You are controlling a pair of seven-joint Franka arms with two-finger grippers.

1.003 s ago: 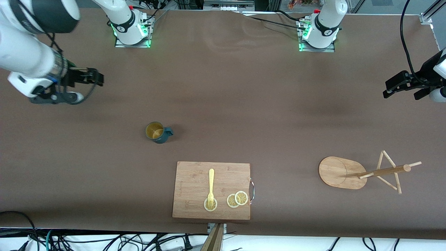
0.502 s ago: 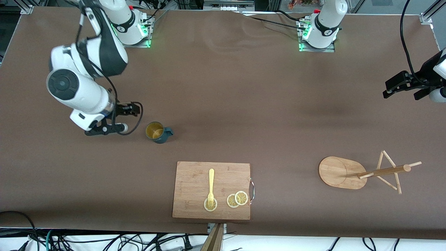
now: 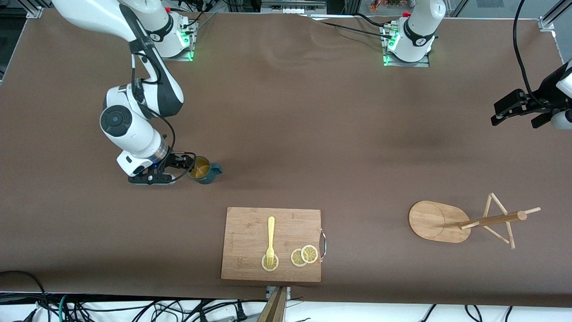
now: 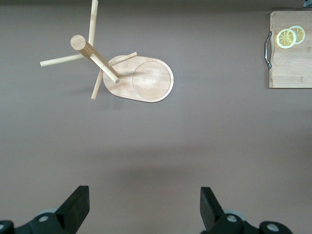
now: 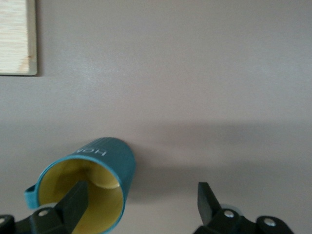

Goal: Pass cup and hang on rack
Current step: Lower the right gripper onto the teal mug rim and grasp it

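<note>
The dark teal cup [image 3: 205, 170] stands upright on the table, its handle toward the left arm's end and its yellowish inside showing. My right gripper [image 3: 187, 163] is open and low at the cup's rim. In the right wrist view one finger [image 5: 73, 201] is over the mouth of the cup [image 5: 109, 158], the other finger [image 5: 206, 199] is outside it, and the right gripper [image 5: 141, 202] holds nothing. The wooden rack [image 3: 438, 221] stands near the left arm's end and also shows in the left wrist view [image 4: 144, 80]. My left gripper [image 3: 514, 107] waits open and empty above the table [image 4: 145, 209].
A wooden cutting board [image 3: 250, 232] with a metal handle lies nearer to the front camera than the cup. It carries a yellow fork [image 3: 271, 237] and lemon slices [image 3: 304, 256]. Cables hang at the table's front edge.
My right arm has swung in from the right arm's end of the table and come down to the cup's rim. The cup, the rack and the left arm have not moved.
</note>
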